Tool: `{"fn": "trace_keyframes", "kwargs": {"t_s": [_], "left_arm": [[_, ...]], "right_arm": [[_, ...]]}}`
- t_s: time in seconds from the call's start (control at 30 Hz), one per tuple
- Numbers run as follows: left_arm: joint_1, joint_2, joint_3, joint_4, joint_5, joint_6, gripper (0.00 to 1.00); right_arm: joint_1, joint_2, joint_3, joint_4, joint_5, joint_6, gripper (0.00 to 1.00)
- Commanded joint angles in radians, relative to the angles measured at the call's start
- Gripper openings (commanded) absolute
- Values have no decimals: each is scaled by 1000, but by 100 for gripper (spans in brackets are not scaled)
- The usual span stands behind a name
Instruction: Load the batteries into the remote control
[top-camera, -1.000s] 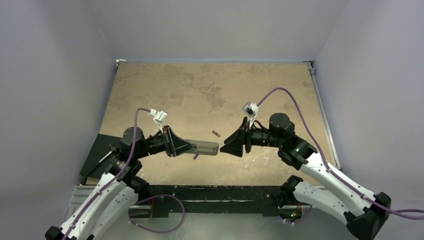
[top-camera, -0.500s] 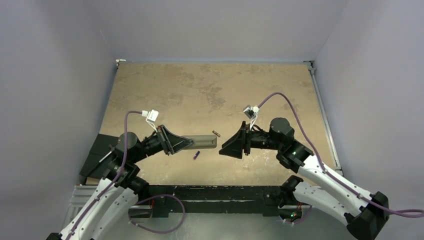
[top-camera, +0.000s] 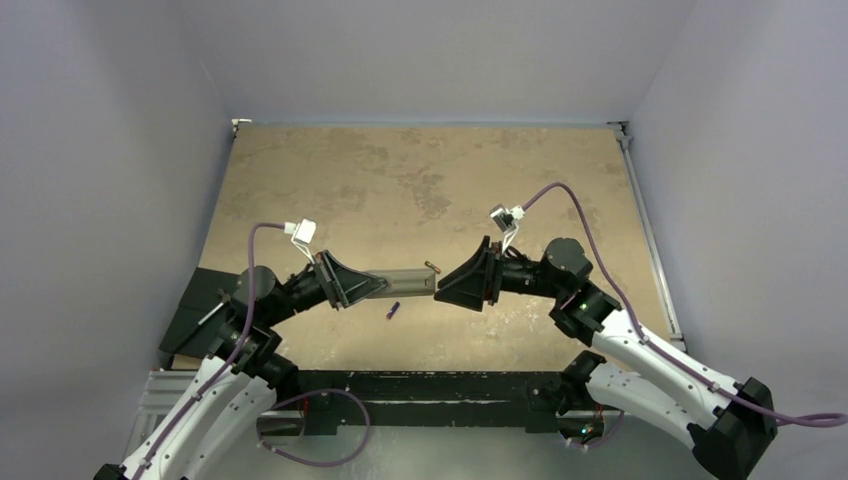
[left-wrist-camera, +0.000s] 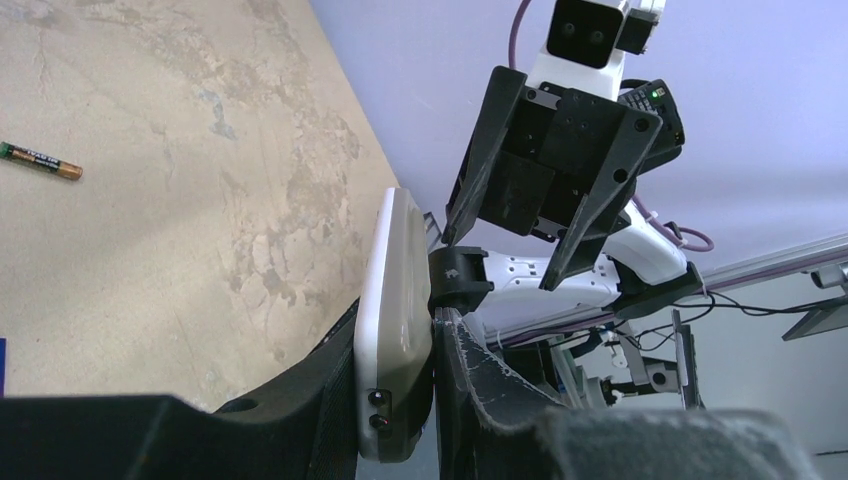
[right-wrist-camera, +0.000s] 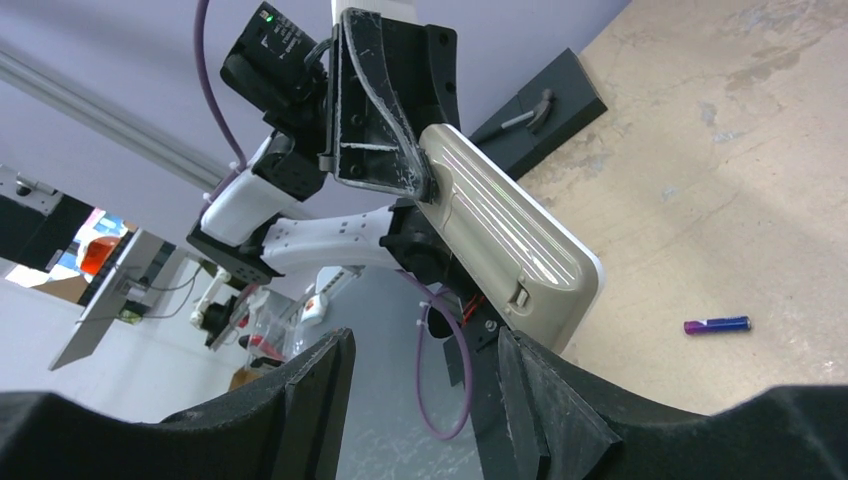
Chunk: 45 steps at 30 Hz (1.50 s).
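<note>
The right fingers (right-wrist-camera: 545, 400), spread wide and empty, have closed in on the free end of the remote (top-camera: 405, 282). The left fingers (left-wrist-camera: 310, 380) clamp it above the desk's (top-camera: 400, 180) near half. The brown battery (top-camera: 432, 267) and purple battery (top-camera: 393, 310) lie below. Its cover (right-wrist-camera: 500, 235) looks shut, so opening likely comes next.

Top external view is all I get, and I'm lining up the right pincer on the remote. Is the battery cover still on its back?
Observer: From the right wrist, the ribbed grey back of the remote looks closed, with a small latch near its free end.
Operator: Is my right pincer around that end yet?
Observer: No. From the left wrist, the right pincer hangs open beyond the tip; the remote isn't between its fingers.
Operator: How does the left one hold it?
Observer: The left pincer clamps the other end across its thickness, one finger on the grey back.
</note>
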Motion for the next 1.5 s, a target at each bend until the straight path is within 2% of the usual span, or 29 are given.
{"fn": "trace_keyframes", "kwargs": {"t_s": [0.0,0.8,1.47], "left_arm": [[2,-4,-16,70,0,-25,0],[2,7,-21,91,6,-36,0],[2,7,-14,86,11,-36,0]], "right_arm": [[1,2,14,60,33,14,63],[58,57,67,83,103,20,62],[152,91,156,-133,305,-100,62]]}}
